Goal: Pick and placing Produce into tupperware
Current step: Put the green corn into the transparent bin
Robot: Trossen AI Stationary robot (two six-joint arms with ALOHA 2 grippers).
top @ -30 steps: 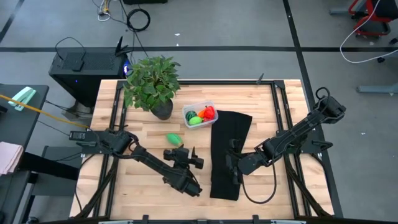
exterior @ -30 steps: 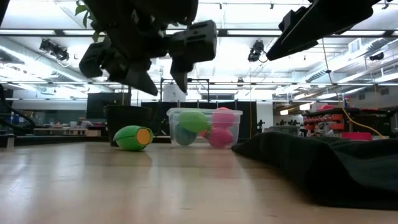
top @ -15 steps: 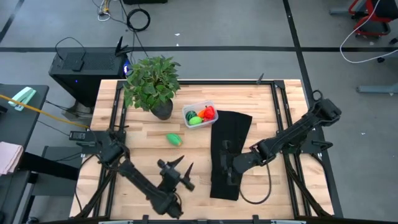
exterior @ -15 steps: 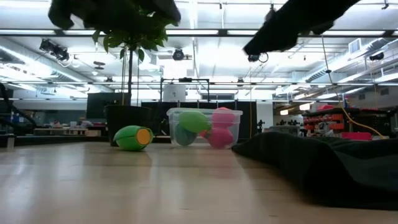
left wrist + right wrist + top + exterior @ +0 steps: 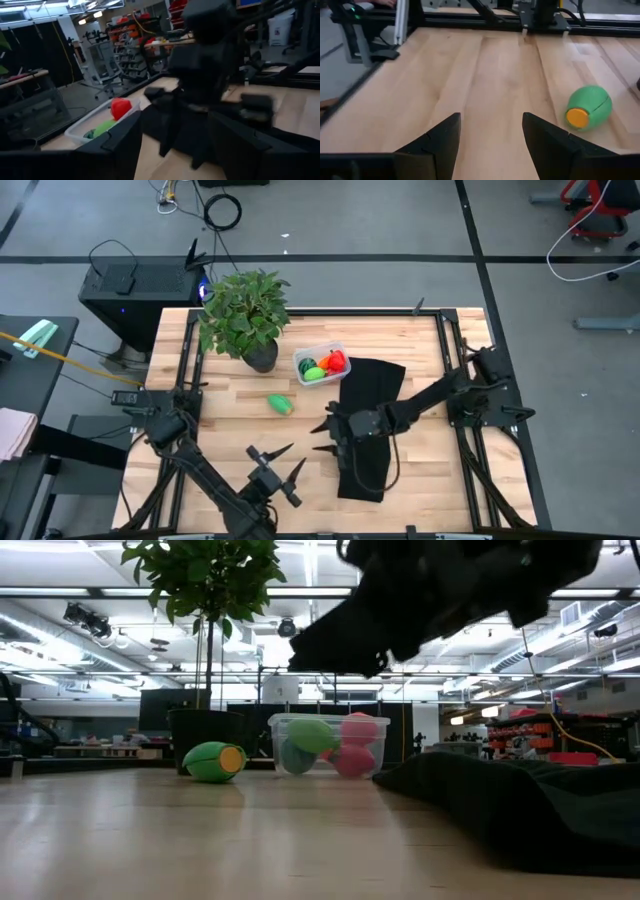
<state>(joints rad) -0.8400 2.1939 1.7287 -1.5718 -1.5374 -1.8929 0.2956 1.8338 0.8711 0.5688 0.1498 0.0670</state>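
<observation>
Wooden tabletop (image 5: 230,430) carries everything. Nearest, the left gripper (image 5: 274,468) hangs with jaws apart, empty. Farther, the right gripper (image 5: 326,435) hovers beside a dark cloth (image 5: 368,430), fingers spread, empty. One light green piece (image 5: 281,404) lies loose left of it. Farthest, the tupperware (image 5: 321,364) holds green and red produce beside the potted plant (image 5: 243,312).

A small clear plastic tub (image 5: 320,364) with rounded corners stood upright on the wooden counter (image 5: 230,420), just beside a dark cloth. Inside it lay a light green fruit (image 5: 314,373), a red one (image 5: 333,361), a dark green round one (image 5: 308,364) and something orange, packed close together. A light green fruit with an orange end (image 5: 281,404) lay on its side on the bare wood, apart from the tub.
</observation>
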